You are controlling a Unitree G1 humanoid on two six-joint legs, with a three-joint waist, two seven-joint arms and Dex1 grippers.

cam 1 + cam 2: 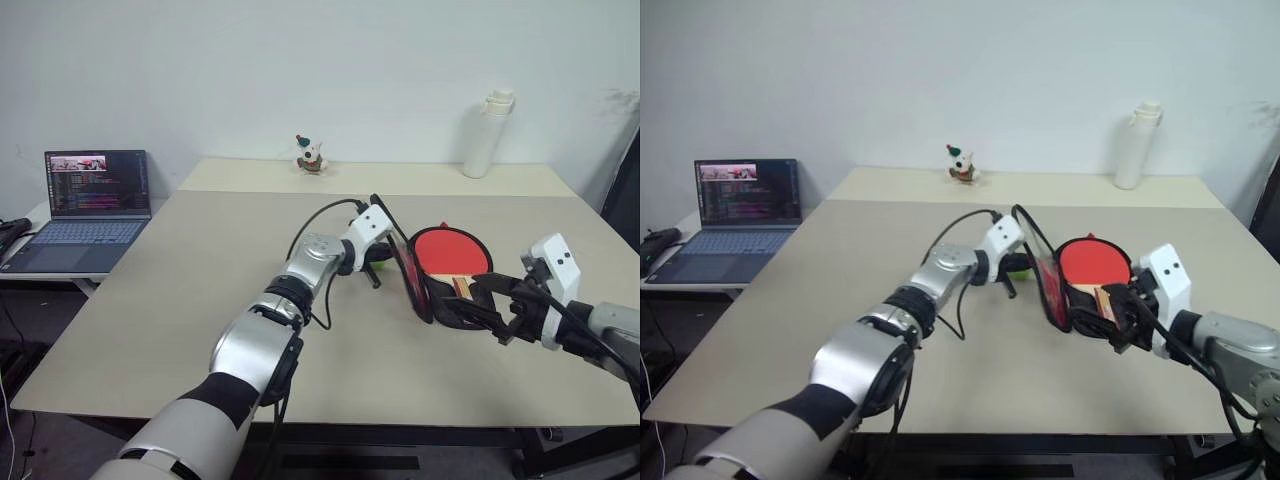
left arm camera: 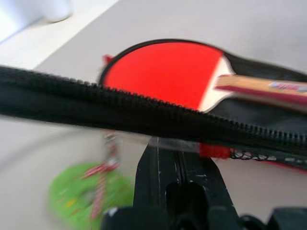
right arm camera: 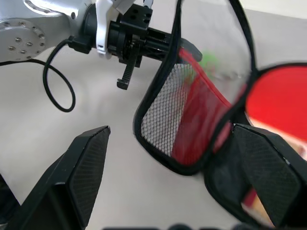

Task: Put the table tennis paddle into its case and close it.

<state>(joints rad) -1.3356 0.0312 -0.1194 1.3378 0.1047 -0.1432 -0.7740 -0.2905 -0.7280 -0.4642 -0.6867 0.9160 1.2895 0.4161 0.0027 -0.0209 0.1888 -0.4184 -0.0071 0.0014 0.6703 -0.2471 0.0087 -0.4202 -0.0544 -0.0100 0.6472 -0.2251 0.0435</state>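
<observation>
The table tennis paddle lies red face up inside the lower black half of the case, its wooden handle pointing toward my right arm. The case's red mesh flap stands nearly upright on edge. My left gripper is shut and empty against the flap's outer side, just beside the green charm. At the handle end of the case my right gripper is open, its fingers spread wide on either side of the flap's lower end.
An open laptop sits on a side table at the far left. A white bottle and a small figurine stand on the rear table. The table's front edge runs close below both arms.
</observation>
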